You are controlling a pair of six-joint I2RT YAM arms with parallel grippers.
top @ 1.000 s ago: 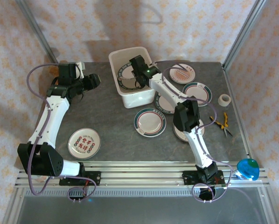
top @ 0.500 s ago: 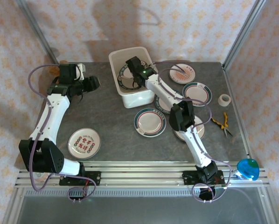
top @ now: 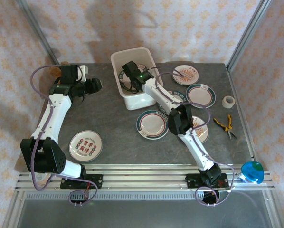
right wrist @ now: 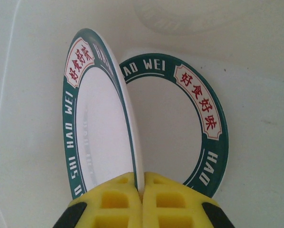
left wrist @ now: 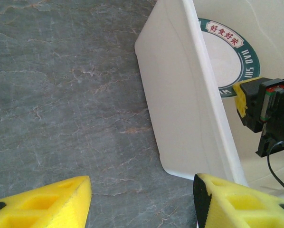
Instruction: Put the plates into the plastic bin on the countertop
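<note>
Right end effector [right wrist: 141,187] reaches into plastic bin [top: 117,59] at far edge of counter [top: 118,133] and is clamped on rim of teal-banded plate [right wrist: 101,123], held on edge. 1 matching plate [right wrist: 180,128] lies flat on the bin floor. Left end effector [left wrist: 142,202] has fingers apart, empty, just beside the bin's left wall. Red-lettered plate [top: 85,145] sits near the near-left corner.

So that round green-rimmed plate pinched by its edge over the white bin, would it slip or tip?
Likely stiff: the green-rimmed plate holds its shape though the right gripper pinches only its rim. Its smooth face may slip. Standing on edge, it would probably topple onto the matching plate lying in the white plastic bin.
</note>
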